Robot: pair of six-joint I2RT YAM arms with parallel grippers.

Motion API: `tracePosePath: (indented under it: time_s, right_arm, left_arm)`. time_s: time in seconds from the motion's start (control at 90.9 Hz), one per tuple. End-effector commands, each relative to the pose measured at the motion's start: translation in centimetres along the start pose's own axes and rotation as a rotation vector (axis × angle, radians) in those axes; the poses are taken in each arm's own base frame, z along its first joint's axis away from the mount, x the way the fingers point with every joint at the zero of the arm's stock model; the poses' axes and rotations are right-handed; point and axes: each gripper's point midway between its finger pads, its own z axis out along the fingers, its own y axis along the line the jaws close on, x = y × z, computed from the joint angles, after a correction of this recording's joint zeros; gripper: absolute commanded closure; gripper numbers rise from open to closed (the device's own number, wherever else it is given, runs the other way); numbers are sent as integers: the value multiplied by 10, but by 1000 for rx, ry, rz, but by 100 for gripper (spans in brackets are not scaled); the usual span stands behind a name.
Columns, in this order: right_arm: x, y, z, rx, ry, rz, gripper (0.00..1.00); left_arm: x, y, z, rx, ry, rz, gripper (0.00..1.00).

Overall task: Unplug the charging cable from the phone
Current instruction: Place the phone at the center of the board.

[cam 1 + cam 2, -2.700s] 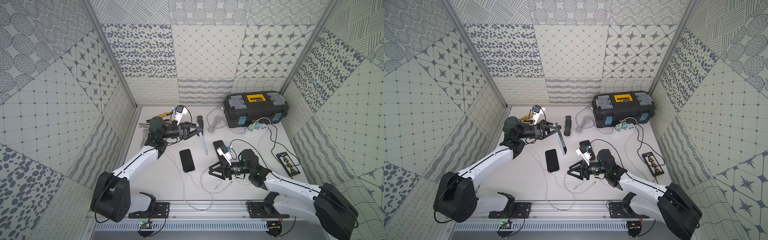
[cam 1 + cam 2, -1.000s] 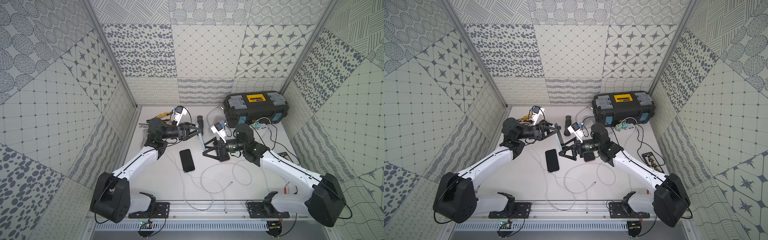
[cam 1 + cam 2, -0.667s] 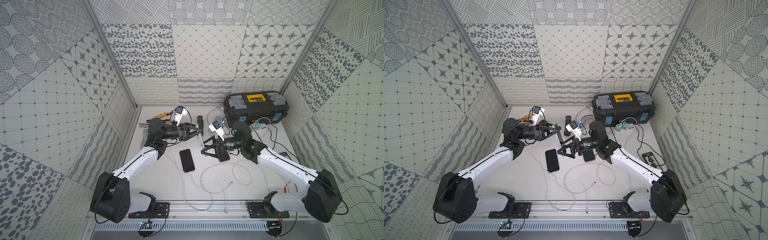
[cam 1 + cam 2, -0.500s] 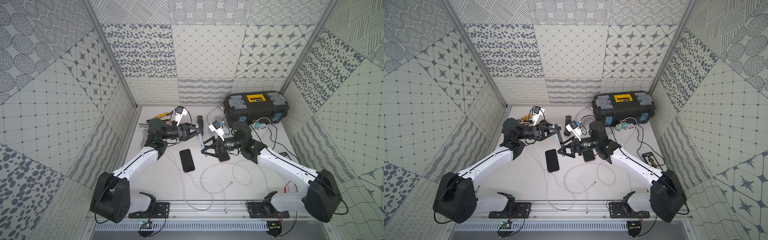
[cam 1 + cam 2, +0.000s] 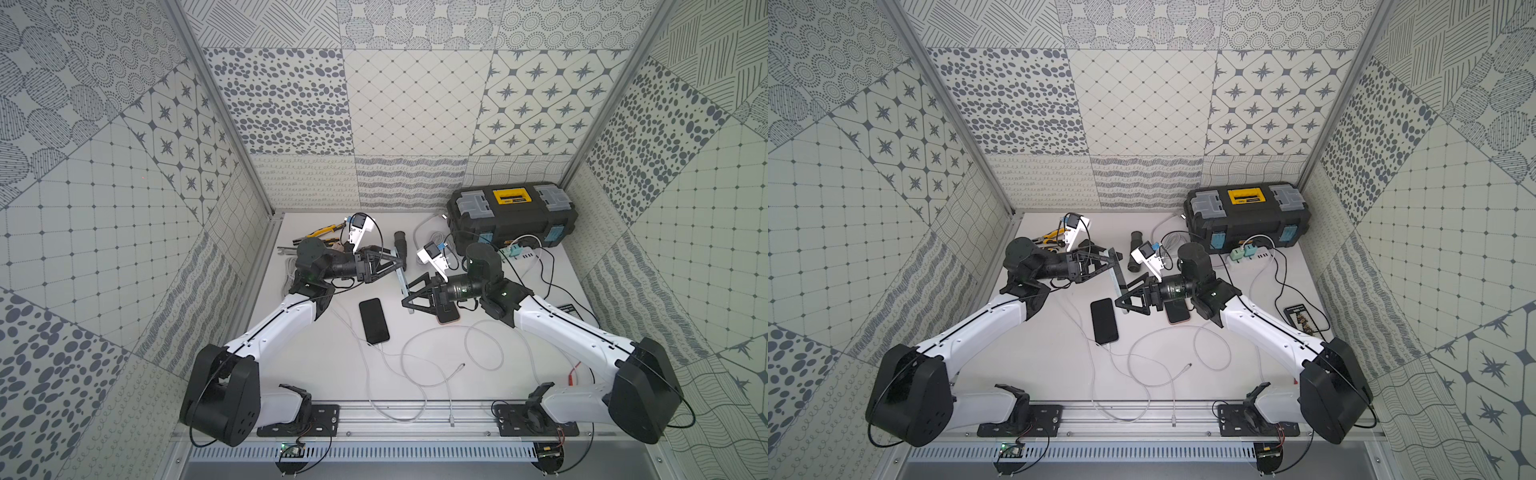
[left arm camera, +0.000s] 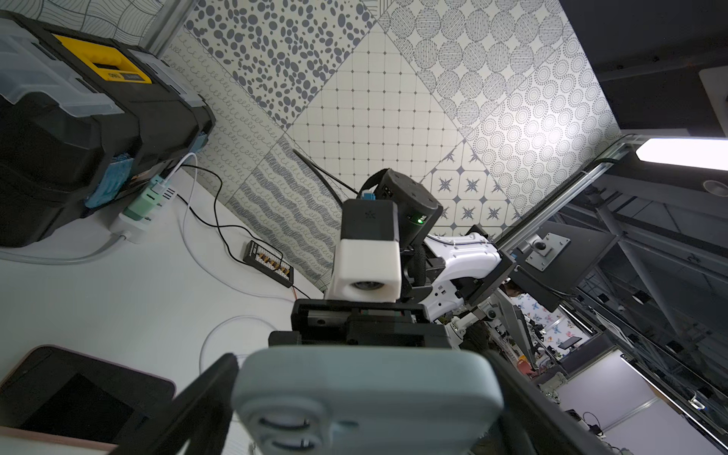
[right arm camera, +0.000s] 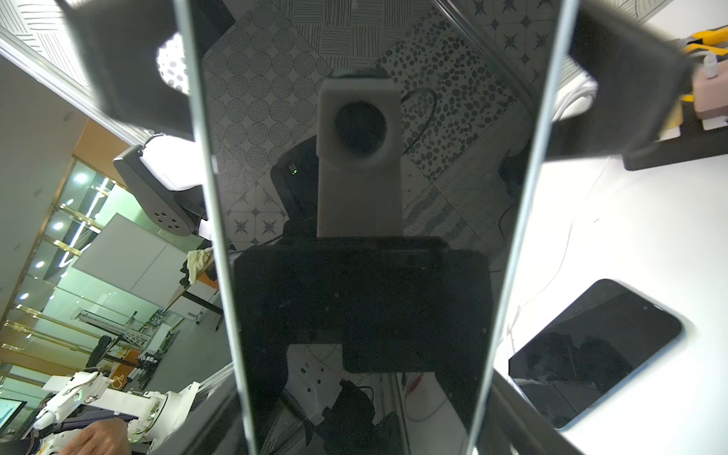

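1. Left of centre in both top views, the left gripper (image 5: 400,266) reaches in over the white table (image 5: 311,374). Its jaws are released and spread wide either side of the camera end of the phone (image 5: 402,276). Its wrist view shows the pale case back (image 6: 366,394) between the dark fingers (image 6: 205,394).
2. Just below that gripper, a black phone (image 5: 374,320) lies flat on the table, screen up.
3. At centre frame, the phone is held on edge, a thin bar between the two grippers. Its lower end is well clear of the table.
4. Right of centre, the right gripper (image 5: 409,297) grasps the phone across its width. Its wrist view shows the dark screen (image 7: 374,197) filling the middle, with a finger (image 7: 130,59) at each long edge.
5. Partly beneath that gripper, a pink-cased phone (image 5: 449,319) lies flat.
6. Lower centre-right, the charging cable (image 5: 461,366) lies in loose loops on the table. Its plug end is free and well apart from the phone.
7. Upper right, a black toolbox (image 5: 513,216) sits against the back wall, with a power strip (image 5: 519,251) just in front.
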Motion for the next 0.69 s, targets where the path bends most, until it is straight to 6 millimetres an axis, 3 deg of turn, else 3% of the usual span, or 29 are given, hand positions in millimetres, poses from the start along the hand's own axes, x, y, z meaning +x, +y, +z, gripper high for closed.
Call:
tracePosePath:
  time_s: [0.0,0.264,0.682]
  right_arm:
    - [-12,11,-2,-25,-41,-76,41]
    - [-9,-20,-1,161,-54,-28,42]
    - [6,-79,-5,575,-70,103,43]
  left_arm:
    - [-7,4,-4,-61,-40,80,2]
    - [-7,46,-32,-457,-96,102,2]
    - [-4,70,-73,-763,-157,123,2]
